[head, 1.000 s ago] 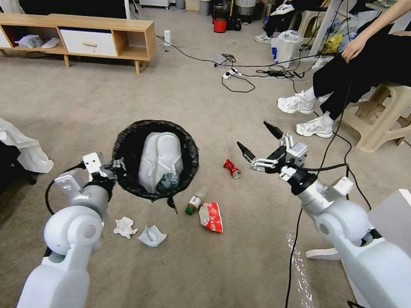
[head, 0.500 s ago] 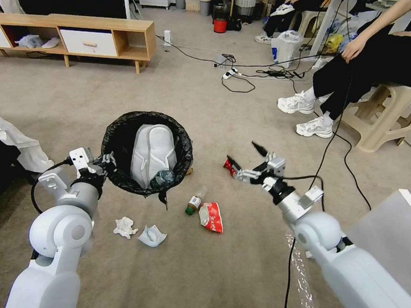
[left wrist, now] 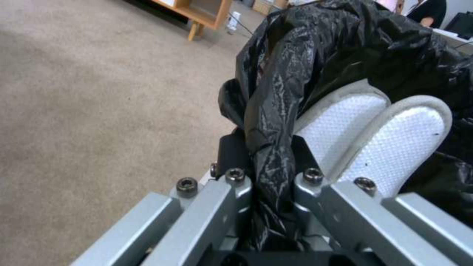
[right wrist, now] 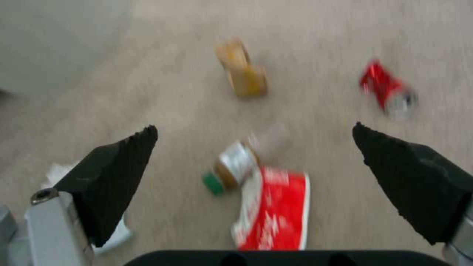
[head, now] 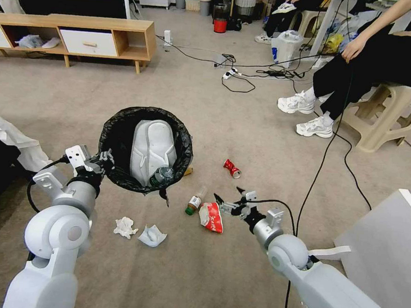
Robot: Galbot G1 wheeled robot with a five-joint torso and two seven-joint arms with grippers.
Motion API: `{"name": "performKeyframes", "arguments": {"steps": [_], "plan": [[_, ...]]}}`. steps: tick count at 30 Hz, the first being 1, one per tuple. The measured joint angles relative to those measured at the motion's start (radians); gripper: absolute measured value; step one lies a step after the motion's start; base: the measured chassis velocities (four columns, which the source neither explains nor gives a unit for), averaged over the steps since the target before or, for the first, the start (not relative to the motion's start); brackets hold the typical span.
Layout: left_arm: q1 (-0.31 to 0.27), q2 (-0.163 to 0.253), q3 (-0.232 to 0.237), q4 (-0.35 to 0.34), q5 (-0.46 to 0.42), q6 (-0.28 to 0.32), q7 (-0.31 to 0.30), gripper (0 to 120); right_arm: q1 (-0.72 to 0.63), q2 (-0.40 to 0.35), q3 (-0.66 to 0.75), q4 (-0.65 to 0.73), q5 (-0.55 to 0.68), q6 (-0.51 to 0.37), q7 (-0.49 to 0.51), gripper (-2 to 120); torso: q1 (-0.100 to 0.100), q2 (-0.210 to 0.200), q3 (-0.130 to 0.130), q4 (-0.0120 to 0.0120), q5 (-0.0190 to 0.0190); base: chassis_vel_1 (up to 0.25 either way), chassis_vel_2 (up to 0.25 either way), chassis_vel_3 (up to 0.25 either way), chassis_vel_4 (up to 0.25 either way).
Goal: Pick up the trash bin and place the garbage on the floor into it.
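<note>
The trash bin (head: 123, 139) with its black liner is held by the rim in my left gripper (head: 104, 159), whose fingers are shut on the bag-covered edge (left wrist: 268, 162). A white moulded piece (head: 152, 144) and a plastic bottle (head: 161, 174) lie inside. On the floor (head: 207, 275) garbage lies scattered: a red-and-white wrapper (head: 211, 217), a small bottle (head: 194, 202), a crushed red can (head: 231, 168), a cardboard scrap (head: 188, 171), a tissue (head: 125, 226) and a pale blue mask (head: 152, 236). My right gripper (head: 228, 197) hangs open just above the wrapper (right wrist: 276, 207) and bottle (right wrist: 231, 166).
A wooden cabinet (head: 83, 35) stands at the back left. Cables (head: 248, 66) run across the carpet. A seated person's sneakers (head: 306, 104) and a beige stool (head: 388, 118) are at the right, a white box (head: 386, 239) at the near right, white cloth (head: 11, 137) at the left.
My right arm has swung down and back from beside the red can to above the wrapper, still open. The left gripper has lifted the bin slightly.
</note>
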Motion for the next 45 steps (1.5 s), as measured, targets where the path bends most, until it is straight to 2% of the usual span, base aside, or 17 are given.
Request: {"name": "performKeyframes", "arguments": {"steps": [1,3,11,22,32,45], "plan": [[0.0,0.0,0.0,0.0,0.0,0.0,0.0,4,0.0,0.0,0.0,0.0,0.0,0.0,0.0,100,0.0,0.0,0.0,0.0,0.0,0.0,0.0,0.0,0.0],[0.004,0.0,0.0,0.0,0.0,-0.001,0.0,4,0.005,0.012,-0.017,-0.025,0.019,-0.057,0.027,100,0.0,0.0,0.0,0.0,-0.0001,0.0,0.0,0.0,0.0],[0.011,0.0,0.002,-0.001,0.0,-0.003,0.001,4,0.011,0.043,-0.045,-0.112,0.027,-0.085,0.038,100,0.0,0.0,0.0,-0.0001,0.0,0.0,0.0,0.0,0.0],[0.017,-0.006,0.013,-0.007,0.001,-0.003,0.002,4,0.065,0.107,-0.071,-0.266,0.043,-0.036,-0.022,100,0.0,0.0,0.0,-0.0001,0.0,0.0,0.0,0.0,0.0],[0.017,-0.011,0.016,-0.005,0.005,-0.003,0.003,4,0.11,0.145,-0.106,-0.312,0.051,-0.03,-0.028,100,0.0,0.0,0.0,-0.0001,-0.0001,0.0,0.0,0.0,0.0],[0.027,-0.015,0.015,-0.006,0.007,-0.006,0.005,4,0.162,0.248,-0.151,-0.461,0.025,0.001,-0.05,100,0.0,0.0,0.0,0.0,0.0,0.0,0.0,0.0,0.0]]}}
